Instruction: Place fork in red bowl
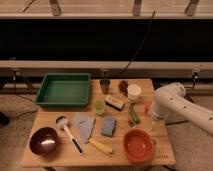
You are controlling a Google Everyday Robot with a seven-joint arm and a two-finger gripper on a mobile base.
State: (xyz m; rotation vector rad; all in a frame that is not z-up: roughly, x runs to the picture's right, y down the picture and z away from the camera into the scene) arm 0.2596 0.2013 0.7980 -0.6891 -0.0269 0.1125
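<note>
Red bowl, gripper indistinct just behind

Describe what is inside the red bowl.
The red bowl shows only its bare orange inside, with no fork in it. The gripper hangs behind it, to the right, covering whatever lies beneath.

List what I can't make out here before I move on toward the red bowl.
- Fork: not found in the camera view; too small, or hidden behind the arm.
- Pincer: at the arm's lower end near the table's right edge, beyond the red bowl; the arm hides whether it holds anything.
- Orange item: partly covered by the arm.
- Arm's base: cut off at right.
</note>
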